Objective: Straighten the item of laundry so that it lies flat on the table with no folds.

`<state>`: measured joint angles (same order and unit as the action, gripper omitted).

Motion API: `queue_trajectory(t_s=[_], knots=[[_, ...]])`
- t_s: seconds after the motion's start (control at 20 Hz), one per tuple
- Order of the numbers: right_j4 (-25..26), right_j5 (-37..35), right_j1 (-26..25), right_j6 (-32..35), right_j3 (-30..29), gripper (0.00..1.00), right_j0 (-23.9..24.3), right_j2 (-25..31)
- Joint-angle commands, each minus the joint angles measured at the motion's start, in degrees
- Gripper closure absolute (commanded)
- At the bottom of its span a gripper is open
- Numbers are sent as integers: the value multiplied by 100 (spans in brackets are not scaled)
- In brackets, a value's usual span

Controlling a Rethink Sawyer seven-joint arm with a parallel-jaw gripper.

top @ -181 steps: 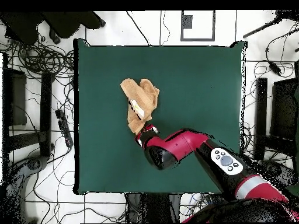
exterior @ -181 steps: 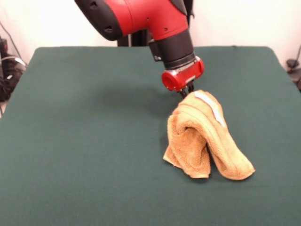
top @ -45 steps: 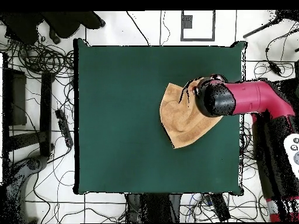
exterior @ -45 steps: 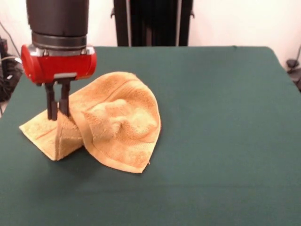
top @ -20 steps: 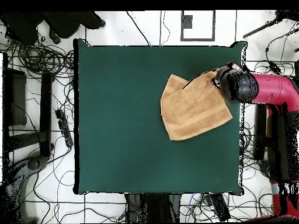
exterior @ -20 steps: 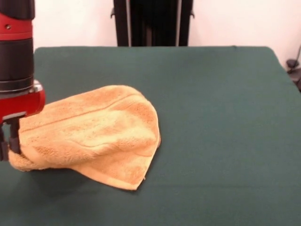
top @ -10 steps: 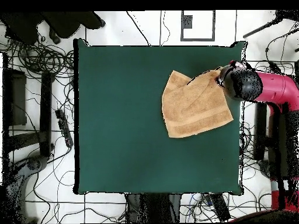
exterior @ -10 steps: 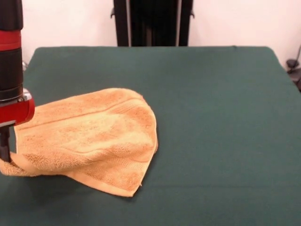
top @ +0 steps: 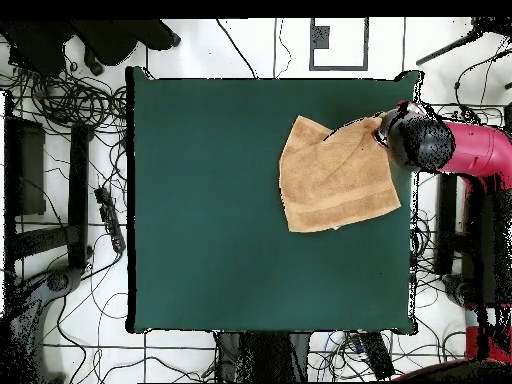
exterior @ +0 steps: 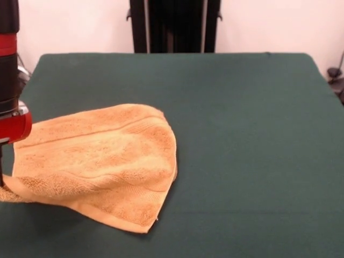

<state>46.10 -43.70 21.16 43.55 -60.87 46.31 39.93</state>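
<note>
Your towel [exterior: 102, 161] lies mostly spread, left of frame. The gripper [exterior: 1, 177] grips 1 raised corner; 1 fold remains.

The arm [top: 465, 150] reaches in over the table's right edge in the overhead view, wrist pointing down at a slight tilt. The gripper [exterior: 1, 174] hangs low at the front view's left edge, its fingers mostly cut off
</note>
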Motion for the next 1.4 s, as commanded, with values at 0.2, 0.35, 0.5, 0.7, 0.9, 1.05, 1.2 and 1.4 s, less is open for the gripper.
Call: queue_trajectory(t_s=[0.2,0.35,0.5,0.7,0.9,1.05,1.2,1.4], knots=[[-212,-979,126,-2422,368,100,31,463],[-268,-1076,109,-2663,473,100,107,518],[-301,-1129,83,-2835,569,100,156,548],[-347,-1173,-39,-3184,765,100,278,590],[-405,-1200,-175,-3448,956,100,363,596],[-464,-1157,-216,-3427,982,100,381,566],[-480,-1025,-229,-3295,969,100,369,519],[-457,-776,-147,-2969,751,100,320,417]])
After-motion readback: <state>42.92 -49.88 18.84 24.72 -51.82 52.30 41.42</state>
